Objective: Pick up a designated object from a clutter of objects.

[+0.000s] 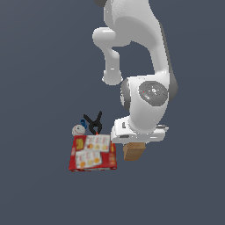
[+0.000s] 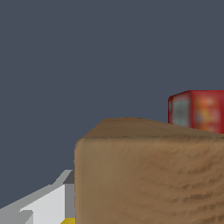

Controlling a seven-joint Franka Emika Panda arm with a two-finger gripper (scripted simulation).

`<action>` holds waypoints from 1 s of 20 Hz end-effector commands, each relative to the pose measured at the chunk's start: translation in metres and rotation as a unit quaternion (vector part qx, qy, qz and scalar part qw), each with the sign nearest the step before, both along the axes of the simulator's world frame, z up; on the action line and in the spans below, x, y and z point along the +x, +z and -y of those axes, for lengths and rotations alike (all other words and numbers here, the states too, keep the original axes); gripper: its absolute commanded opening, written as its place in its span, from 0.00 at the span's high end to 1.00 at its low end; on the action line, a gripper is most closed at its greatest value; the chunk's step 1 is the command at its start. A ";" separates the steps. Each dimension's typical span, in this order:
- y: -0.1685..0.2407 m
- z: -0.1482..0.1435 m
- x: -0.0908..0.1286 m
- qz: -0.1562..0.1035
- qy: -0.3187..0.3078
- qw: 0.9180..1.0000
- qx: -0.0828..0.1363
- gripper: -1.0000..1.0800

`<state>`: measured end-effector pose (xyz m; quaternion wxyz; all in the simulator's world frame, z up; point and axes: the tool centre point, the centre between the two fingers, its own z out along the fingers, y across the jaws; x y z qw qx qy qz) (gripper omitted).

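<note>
While the gripper point(image 1: 134, 141) sat low over the brown block point(image 1: 133, 151), the approach looked done — grasp and lift seemingly remained. Whether the jaws were apart or clamped could not be told. The block lay directly beneath them, just beside the red box point(image 1: 91, 153); its long axis was unclear.

The exterior view stands back and looks down from above on the white arm point(image 1: 140, 83) and the small heap on the dark desk point(image 1: 39, 189). The wrist view sits low and very near the brown block point(image 2: 148, 175), which fills much of its picture. Both views share that block point(image 1: 133, 151) and the red printed box point(image 1: 92, 153) point(image 2: 199, 109) beyond it.
</note>
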<state>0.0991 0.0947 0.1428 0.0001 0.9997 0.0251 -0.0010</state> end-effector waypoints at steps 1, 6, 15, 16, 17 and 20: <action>0.003 -0.001 0.000 0.000 0.000 1.000 0.000 1.00; 0.019 -0.006 -0.005 0.000 0.000 1.000 0.000 1.00; 0.089 -0.029 -0.023 0.000 0.000 1.000 0.000 1.00; 0.100 -0.032 -0.025 0.000 0.000 1.000 0.000 1.00; 0.111 -0.036 -0.028 0.000 0.000 1.000 0.000 1.00; 0.145 -0.047 -0.036 0.001 0.000 1.000 -0.001 1.00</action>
